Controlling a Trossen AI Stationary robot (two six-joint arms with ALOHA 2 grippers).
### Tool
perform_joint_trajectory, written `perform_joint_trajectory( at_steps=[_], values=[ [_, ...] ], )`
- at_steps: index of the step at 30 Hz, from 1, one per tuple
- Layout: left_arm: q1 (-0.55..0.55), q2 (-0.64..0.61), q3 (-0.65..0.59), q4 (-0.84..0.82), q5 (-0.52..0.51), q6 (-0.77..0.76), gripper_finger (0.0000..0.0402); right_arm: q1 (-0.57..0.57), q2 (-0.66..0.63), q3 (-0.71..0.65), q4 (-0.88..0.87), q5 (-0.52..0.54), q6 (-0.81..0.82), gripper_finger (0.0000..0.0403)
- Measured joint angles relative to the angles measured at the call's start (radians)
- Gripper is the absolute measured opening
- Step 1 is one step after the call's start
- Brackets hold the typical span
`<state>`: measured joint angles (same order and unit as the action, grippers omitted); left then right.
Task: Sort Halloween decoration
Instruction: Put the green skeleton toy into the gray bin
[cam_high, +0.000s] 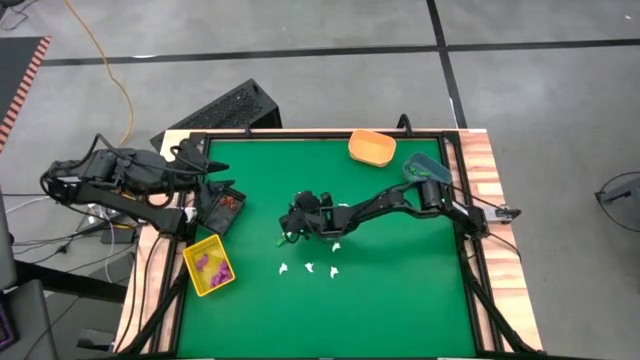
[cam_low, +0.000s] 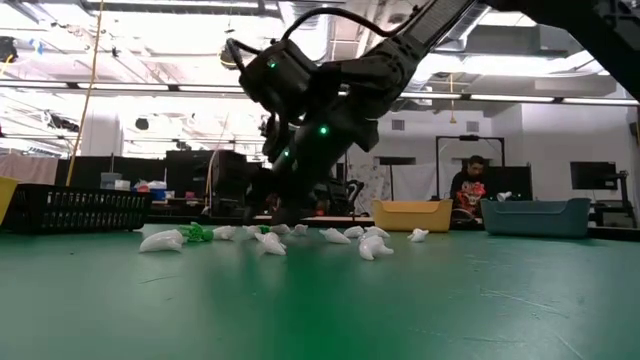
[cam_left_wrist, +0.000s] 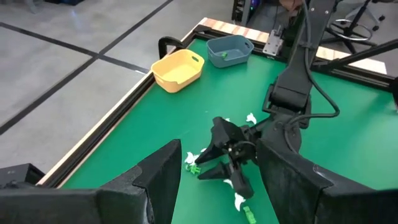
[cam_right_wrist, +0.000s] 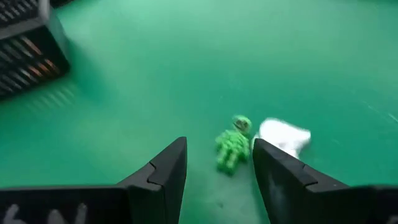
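Now the right end effector (cam_right_wrist: 219, 163) is hovering open, a green trinket (cam_right_wrist: 232, 149) lying between its fingertips; purple trinkets (cam_high: 212, 266) are sitting in the yellow bin (cam_high: 192, 264); the left end effector (cam_left_wrist: 217, 180) is waiting open.

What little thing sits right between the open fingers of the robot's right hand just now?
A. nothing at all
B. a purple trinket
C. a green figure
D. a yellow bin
C: in the right wrist view the green figure lies on the mat between the open fingers of the right hand, with a white trinket just beside it.
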<state>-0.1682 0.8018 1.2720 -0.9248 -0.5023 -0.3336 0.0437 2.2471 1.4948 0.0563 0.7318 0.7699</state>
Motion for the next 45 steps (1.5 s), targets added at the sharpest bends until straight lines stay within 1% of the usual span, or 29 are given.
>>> perform_joint_trajectory(
  at_steps=[4, 9, 12, 19, 20, 26, 32, 37, 43, 45],
  values=[
    [0.0, -0.019, 0.0, -0.015, -0.018, 0.0, 0.0199, -0.015, 0.001, -0.001, -0.033, -0.017, -0.01, 0.0179],
    [0.0, -0.041, 0.0, -0.015, -0.03, 0.0, 0.0199, -0.033, -0.001, 0.0, -0.079, -0.062, -0.01, 0.0149],
    [0.0, -0.051, 0.0, -0.015, -0.033, -0.001, 0.0199, -0.037, -0.002, 0.001, -0.113, -0.069, -0.01, 0.0117],
    [0.0, -0.052, 0.0, -0.043, -0.038, -0.012, 0.0199, -0.03, -0.004, 0.001, -0.13, -0.075, -0.01, 0.0018],
    [0.0, -0.052, 0.0, -0.044, -0.038, -0.012, 0.0199, -0.031, -0.004, 0.001, -0.13, -0.074, -0.01, 0.001],
    [0.0, -0.052, 0.0, -0.046, -0.054, -0.015, 0.0199, -0.019, -0.004, 0.012, -0.145, -0.088, -0.009, 0.0005],
    [0.0, -0.052, 0.0, -0.048, -0.054, -0.015, 0.0199, 0.009, 0.001, 0.084, -0.189, -0.133, -0.045, 0.0002],
    [0.0, -0.052, 0.0, -0.05, -0.054, -0.012, 0.0199, 0.034, 0.002, 0.159, -0.195, -0.127, -0.121, 0.0001],
    [0.0, -0.052, 0.0, -0.05, -0.054, -0.011, 0.0199, 0.043, 0.002, 0.225, -0.211, -0.133, -0.123, 0.0],
    [0.0, -0.052, 0.0, -0.05, -0.054, -0.011, 0.0199, 0.048, -0.002, 0.243, -0.226, -0.143, -0.1, 0.0]
  ],
)
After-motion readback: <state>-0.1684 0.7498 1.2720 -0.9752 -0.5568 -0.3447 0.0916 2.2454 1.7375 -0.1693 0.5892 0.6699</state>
